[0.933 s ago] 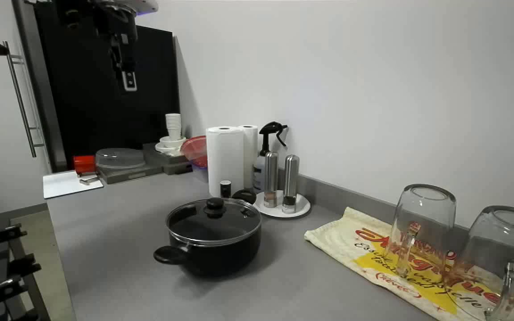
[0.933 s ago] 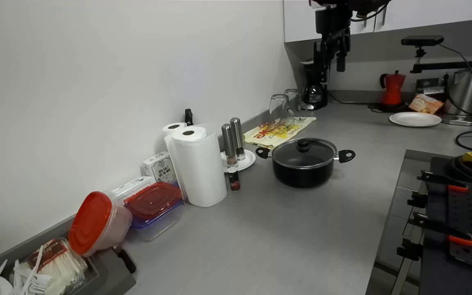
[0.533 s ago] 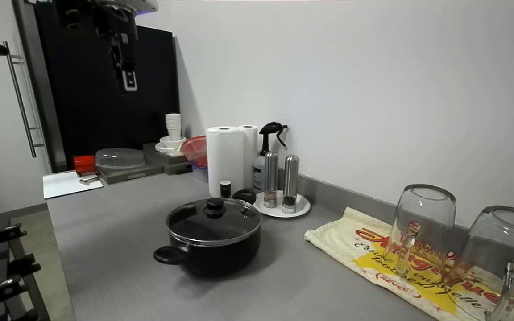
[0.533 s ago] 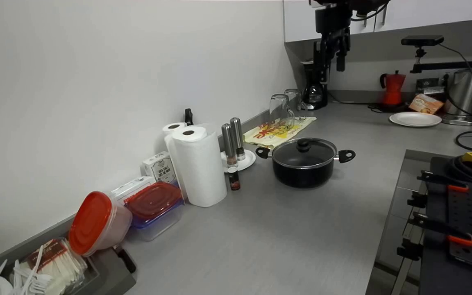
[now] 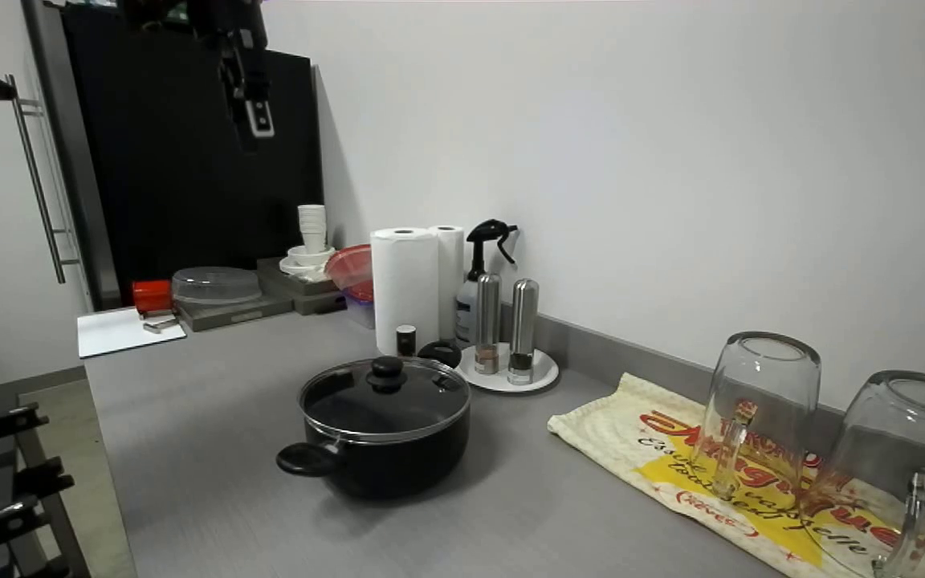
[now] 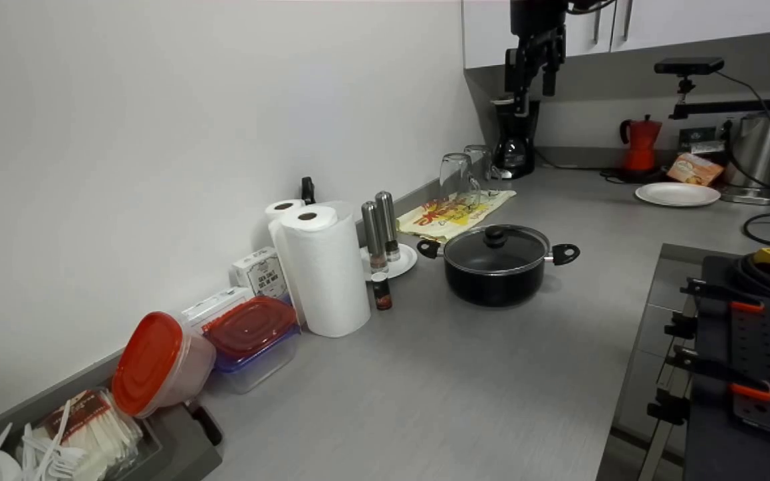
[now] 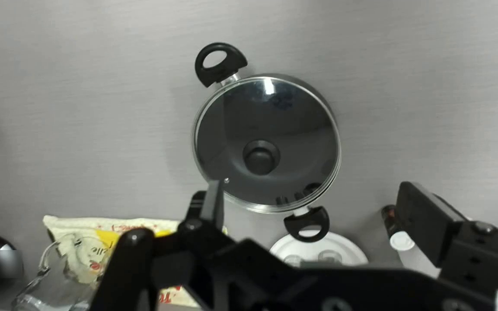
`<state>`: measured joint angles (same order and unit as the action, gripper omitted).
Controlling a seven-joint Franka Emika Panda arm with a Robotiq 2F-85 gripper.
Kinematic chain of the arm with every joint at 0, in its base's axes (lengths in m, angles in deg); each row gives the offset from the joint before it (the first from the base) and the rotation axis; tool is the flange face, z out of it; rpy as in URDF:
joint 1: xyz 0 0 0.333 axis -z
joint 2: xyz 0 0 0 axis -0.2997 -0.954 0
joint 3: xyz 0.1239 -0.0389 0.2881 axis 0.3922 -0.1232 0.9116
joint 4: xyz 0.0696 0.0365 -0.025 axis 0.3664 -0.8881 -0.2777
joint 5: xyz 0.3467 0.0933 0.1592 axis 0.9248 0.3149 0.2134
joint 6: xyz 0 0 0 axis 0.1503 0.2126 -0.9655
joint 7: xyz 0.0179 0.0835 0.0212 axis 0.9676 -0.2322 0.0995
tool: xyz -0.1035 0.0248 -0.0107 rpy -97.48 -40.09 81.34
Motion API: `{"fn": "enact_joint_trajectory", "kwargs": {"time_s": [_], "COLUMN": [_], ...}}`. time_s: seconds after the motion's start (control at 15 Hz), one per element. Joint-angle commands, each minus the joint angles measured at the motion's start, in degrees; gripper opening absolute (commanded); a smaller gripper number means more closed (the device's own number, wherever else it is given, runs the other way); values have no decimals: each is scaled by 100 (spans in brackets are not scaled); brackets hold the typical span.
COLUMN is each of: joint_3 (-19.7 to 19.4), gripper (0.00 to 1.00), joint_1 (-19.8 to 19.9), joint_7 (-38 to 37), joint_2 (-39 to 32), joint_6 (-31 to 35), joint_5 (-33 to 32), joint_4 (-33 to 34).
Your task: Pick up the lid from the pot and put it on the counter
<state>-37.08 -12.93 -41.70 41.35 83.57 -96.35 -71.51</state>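
Gripper (image 7: 310,190): high above the counter (image 6: 425,394), its two fingers (image 7: 424,220) spread wide.
Lid (image 7: 266,125): clear with a bright rim, lying on top of the pot (image 5: 398,470), black knob (image 5: 387,367) facing up.
Pot: black, round and low, standing upright on the counter, a short handle (image 5: 307,460) on either side.
Counter: smooth, grey, the wall (image 5: 671,160) along its back.
Plate (image 5: 545,373): white, near the pot, two steel grinders (image 5: 524,321) upright on it.
Bottle (image 6: 381,292): small, just beside the plate.
Paper rolls (image 6: 330,284): two, white, on end, near the bottle.
Cloth (image 5: 655,449): cream, printed red and yellow, spread by the wall.
Mugs (image 5: 761,377): two, clear glass, upside down on the cloth.
Coffee maker (image 6: 512,153): black, in an exterior view, beyond the mugs.
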Motion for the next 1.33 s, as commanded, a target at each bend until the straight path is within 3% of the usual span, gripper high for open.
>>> {"fn": "enact_joint_trajectory", "kwargs": {"time_s": [0.0,0.4,0.8,1.27], "joint_3": [-198,-528,-735,-900], "gripper": [100,100,100,100], "joint_1": [119,79,-58,-170], "joint_7": [-9,138,159,239], "joint_2": [-629,-2287,-3938,-4835], "joint_6": [34,411,332,123], "joint_5": [-403,-384,-35,78], "joint_4": [1126,2660,3028,3067]}}
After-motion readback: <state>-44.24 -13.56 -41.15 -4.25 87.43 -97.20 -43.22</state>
